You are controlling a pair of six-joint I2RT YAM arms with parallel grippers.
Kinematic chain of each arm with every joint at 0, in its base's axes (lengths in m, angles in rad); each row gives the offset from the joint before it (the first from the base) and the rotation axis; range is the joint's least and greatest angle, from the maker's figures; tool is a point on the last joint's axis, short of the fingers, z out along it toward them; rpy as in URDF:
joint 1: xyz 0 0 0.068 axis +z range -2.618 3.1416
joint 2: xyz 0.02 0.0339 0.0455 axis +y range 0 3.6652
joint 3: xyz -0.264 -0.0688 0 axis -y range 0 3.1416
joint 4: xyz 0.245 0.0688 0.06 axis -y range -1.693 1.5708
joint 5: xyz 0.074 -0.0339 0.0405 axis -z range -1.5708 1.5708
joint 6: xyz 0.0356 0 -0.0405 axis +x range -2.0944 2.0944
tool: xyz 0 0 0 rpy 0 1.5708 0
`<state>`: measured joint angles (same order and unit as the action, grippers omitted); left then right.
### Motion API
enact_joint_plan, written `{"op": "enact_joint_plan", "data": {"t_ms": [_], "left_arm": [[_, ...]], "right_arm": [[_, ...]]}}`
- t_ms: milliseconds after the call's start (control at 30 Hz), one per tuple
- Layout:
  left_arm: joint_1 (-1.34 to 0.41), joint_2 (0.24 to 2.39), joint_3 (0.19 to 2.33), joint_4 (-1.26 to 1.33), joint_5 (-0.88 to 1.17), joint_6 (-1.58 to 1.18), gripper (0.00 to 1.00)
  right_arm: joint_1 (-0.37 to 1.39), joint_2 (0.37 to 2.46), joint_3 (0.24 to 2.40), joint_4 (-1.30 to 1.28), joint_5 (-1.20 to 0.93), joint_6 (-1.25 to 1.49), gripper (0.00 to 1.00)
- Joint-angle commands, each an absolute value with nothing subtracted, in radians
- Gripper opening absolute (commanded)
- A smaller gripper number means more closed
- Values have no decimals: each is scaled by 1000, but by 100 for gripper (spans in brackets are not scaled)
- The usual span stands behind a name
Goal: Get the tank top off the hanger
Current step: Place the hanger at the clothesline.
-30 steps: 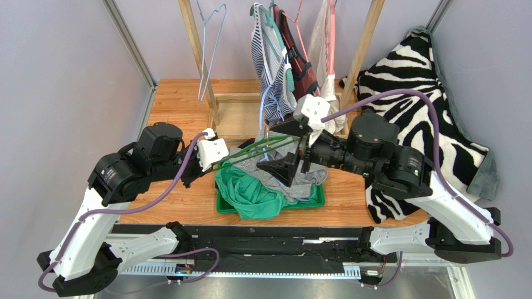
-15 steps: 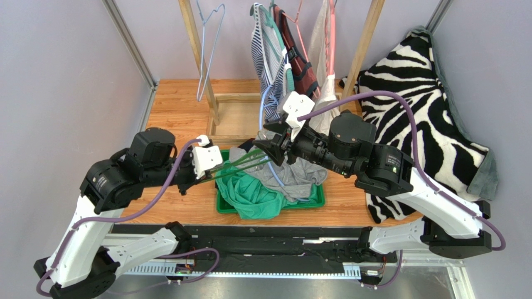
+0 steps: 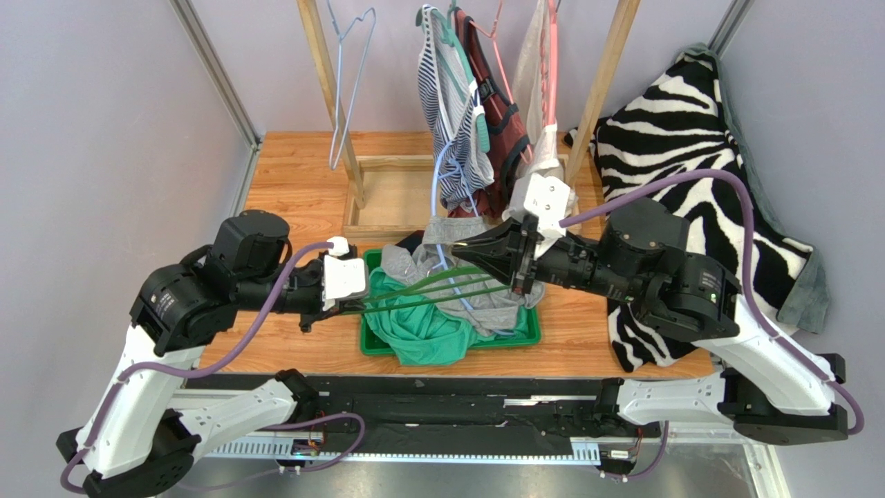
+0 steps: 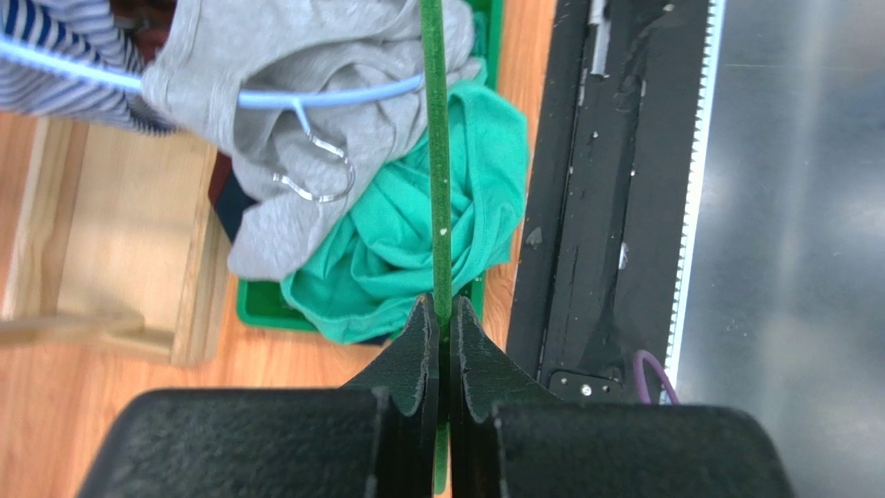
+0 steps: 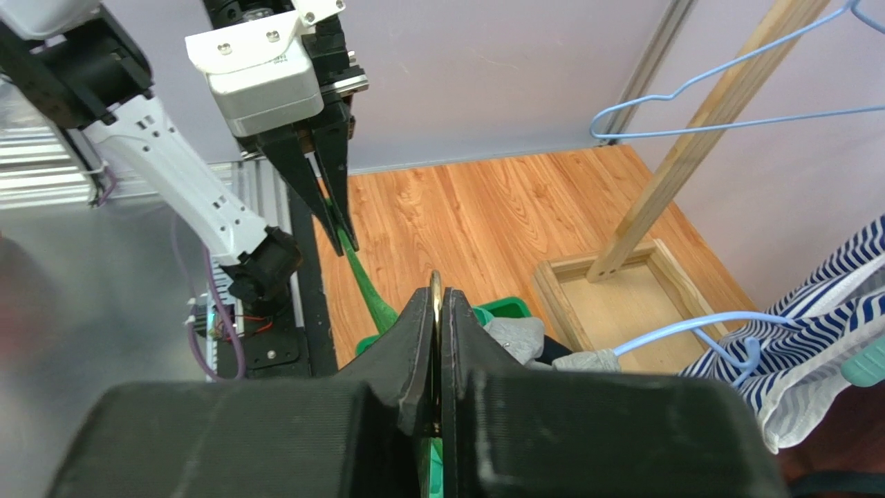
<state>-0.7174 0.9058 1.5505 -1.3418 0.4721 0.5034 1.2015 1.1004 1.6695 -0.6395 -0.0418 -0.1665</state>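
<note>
1. The left gripper (image 4: 437, 314) is reaching in high and tilted down from the left of the shallow green plastic tray (image 3: 532, 330). Its jaws are pinching tight on one end of the thin green hanger (image 3: 426, 283).
2. The right gripper (image 5: 436, 301) is pointing leftward above the tray's far half, forearm stretched out level. Its jaws are pressing together on a brass-coloured metal loop (image 5: 436, 278), seemingly the hanger's hook.
3. The hanger is spanning the gap between the two claws, well above the tray.
4. A teal-green garment (image 3: 416, 324) is lying bunched in the tray right under the hanger and spilling over the near rim. Whether any of it is hanging on the hanger, I cannot tell.
5. A crumpled grey garment (image 3: 497, 296) on a pale blue wire hanger (image 4: 343, 97) is lying across the tray's far right part.
6. The tray is sitting on a wooden table (image 3: 301, 176). Behind the tray, a wooden rack (image 3: 608, 73) is carrying a navy-striped top (image 3: 441, 93) and a maroon garment (image 3: 499, 104). To the tray's right, a zebra-print blanket (image 3: 706, 156) is draping down.
</note>
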Motion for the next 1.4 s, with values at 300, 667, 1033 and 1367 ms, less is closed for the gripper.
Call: {"op": "enact_joint_plan", "data": {"t_ms": [300, 667, 1033, 1367], "left_arm": [[-687, 841, 1637, -1531, 497, 514, 0], [-571, 764, 1606, -1284, 36, 232, 0], [-541, 948, 1745, -1129, -290, 6, 0], [-541, 1149, 1894, -971, -390, -52, 0]], "right_arm": [[1086, 1069, 1770, -603, 184, -258, 95], [1088, 891, 1749, -586, 184, -226, 100], [1088, 828, 1667, -615, 178, -173, 100], [1088, 815, 1617, -604, 179, -156, 100]]}}
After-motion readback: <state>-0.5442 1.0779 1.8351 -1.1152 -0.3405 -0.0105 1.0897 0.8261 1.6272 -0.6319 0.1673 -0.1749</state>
